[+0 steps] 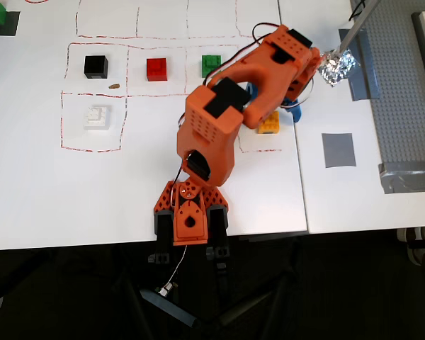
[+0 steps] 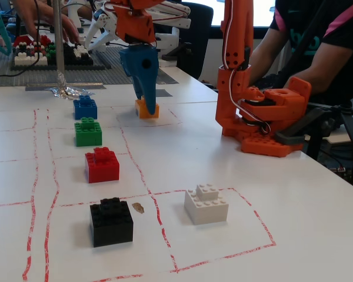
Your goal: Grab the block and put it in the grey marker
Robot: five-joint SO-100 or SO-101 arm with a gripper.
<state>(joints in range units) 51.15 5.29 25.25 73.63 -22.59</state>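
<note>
Grasping is judged the step in hand: the hand (image 2: 146,104) is lowered at the block (image 2: 147,110), upper centre of the fixed view, its width not discernible, and closing, lifting and carrying to the marker (image 1: 338,149) at overhead right will be required.

White tabletop (image 1: 28,198) marked with red dashed cells, carrying black (image 1: 95,66), red (image 1: 156,69), green (image 1: 211,65) and white (image 1: 97,116) blocks toward the far-left corner, the orange-yellow block (image 1: 270,125) mid-table, and the grey marker (image 1: 338,149), foil piece (image 1: 338,67) and grey baseplate (image 1: 404,92) along the right edge.
</note>
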